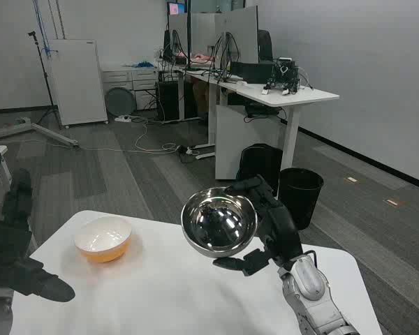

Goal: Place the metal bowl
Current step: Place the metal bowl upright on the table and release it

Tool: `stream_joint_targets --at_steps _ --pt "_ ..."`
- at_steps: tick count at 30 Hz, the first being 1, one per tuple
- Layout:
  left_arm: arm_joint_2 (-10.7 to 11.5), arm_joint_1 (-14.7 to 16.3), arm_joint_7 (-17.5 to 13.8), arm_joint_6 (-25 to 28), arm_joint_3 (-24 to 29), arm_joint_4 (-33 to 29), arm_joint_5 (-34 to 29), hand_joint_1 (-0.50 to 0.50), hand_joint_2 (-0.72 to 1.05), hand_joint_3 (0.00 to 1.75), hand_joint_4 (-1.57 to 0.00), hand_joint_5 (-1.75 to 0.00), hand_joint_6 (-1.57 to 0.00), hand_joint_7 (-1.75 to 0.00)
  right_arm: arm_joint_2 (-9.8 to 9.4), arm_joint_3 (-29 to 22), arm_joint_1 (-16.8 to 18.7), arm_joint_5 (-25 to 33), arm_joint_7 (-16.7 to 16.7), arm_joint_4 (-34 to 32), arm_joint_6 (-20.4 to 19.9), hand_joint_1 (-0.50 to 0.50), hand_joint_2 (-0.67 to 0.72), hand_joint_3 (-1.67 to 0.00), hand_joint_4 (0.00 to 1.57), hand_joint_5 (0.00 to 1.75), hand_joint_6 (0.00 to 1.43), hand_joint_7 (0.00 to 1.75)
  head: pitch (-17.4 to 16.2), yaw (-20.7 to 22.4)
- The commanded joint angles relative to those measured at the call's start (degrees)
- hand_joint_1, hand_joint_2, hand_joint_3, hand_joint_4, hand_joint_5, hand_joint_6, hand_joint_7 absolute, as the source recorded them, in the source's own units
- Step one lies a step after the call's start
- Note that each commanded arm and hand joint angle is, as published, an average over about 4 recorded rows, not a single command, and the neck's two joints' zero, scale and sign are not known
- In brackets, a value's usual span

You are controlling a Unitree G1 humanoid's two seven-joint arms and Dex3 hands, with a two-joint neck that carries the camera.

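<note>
Head view: right hand (269, 227) grips bowl (218, 222) tilted above bench (174, 293); left hand (14, 251) open, empty; rim grip could slip, dropping bowl onto bench.

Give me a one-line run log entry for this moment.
right robot hand: holds metal bowl above white table | left robot hand: open, at left edge | orange bowl: on table, apart

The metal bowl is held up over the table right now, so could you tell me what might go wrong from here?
The right robot hand holds the metal bowl tilted, by its rim side, in the air, so it might slip and drop onto the table. Set down carelessly, it could knock the orange bowl nearby.
</note>
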Motion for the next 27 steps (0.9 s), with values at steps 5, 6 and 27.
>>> stream_joint_targets --at_steps 5,6,27 --pt "-0.2 2.1 -0.1 -0.3 -0.2 -3.2 -0.1 -0.5 -0.64 0.0 -0.04 0.0 0.0 -0.35 0.22 0.4 0.3 2.0 -1.4 -1.1 -2.5 -0.06 -0.35 -1.19 1.06 1.5 1.14 1.26 -0.4 0.1" --pt "-0.2 2.1 -0.1 -0.3 -0.2 -3.2 -0.1 -0.5 -0.64 0.0 -0.04 0.0 0.0 -0.35 0.22 0.4 0.3 2.1 -1.4 -1.1 -2.5 -0.05 -0.35 -1.19 1.06 1.48 1.15 1.26 -0.4 0.1" --pt "-0.4 1.6 -0.1 -0.1 -0.2 -2.8 0.0 -0.5 -0.64 0.0 -0.04 0.0 0.0 -0.35 0.44 0.0 0.3 2.7 -1.4 1.8 -3.4 -0.04 -0.35 -1.19 1.06 1.45 1.17 1.26 -0.9 -0.3"
